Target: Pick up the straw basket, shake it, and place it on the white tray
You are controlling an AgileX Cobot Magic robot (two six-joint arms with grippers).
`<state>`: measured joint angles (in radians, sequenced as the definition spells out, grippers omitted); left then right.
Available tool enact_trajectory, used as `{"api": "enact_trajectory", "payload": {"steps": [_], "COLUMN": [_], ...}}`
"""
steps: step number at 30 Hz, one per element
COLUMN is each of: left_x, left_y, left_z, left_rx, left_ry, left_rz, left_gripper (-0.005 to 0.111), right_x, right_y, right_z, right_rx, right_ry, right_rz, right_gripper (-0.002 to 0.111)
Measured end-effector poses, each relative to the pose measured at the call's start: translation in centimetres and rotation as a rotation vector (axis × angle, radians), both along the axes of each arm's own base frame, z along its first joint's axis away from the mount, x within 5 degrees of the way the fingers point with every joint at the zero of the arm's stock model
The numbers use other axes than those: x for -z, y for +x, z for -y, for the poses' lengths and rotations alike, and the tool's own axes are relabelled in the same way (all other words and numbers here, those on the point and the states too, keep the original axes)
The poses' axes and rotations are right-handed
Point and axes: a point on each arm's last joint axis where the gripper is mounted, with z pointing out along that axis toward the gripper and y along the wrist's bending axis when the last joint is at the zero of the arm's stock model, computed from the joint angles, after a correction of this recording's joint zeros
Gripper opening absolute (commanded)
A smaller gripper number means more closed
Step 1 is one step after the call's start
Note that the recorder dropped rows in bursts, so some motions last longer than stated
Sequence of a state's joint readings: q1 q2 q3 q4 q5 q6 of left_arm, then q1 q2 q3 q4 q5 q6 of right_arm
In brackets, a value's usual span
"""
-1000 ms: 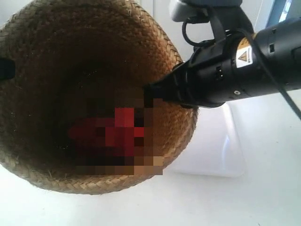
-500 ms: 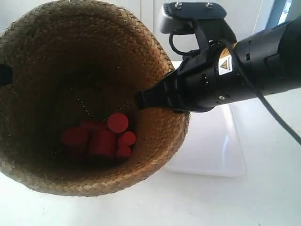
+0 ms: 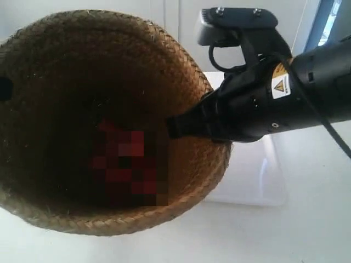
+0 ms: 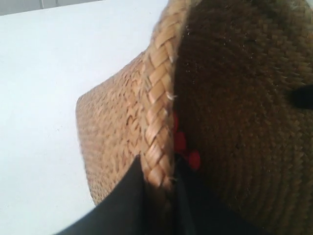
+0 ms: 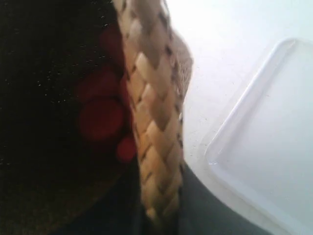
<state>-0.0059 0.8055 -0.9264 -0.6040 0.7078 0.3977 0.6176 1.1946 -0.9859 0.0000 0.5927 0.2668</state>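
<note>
On rim: left gripper (image 4: 157, 177), right gripper (image 5: 159, 196) pinch straw basket (image 3: 109, 49); white tray (image 3: 253, 176) beside.

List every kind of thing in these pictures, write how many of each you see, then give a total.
basket: 1
tray: 1
grippers: 2, the left gripper and the right gripper, each clamped on the basket's rim
red pieces inside the basket: several, too blurred to count
Total: 4, leaving out the red pieces
</note>
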Motion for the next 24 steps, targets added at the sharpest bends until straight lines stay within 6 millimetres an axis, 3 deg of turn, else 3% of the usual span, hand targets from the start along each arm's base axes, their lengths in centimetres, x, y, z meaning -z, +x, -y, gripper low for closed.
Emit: {"api": "enact_trajectory", "payload": {"steps": [24], "left_x": [-0.36], "left_y": [-0.48], "left_z": [0.19], "left_rx": [0.013], "left_ry": [-0.023], "left_rz": [0.006], "left_gripper": [0.000], "right_x": [-0.45], "right_y": [-0.33], "right_z": [0.23], "right_rx": [-0.003], "right_ry": [0.017], "right_rz": [0.030], "right_gripper": [0.000]}}
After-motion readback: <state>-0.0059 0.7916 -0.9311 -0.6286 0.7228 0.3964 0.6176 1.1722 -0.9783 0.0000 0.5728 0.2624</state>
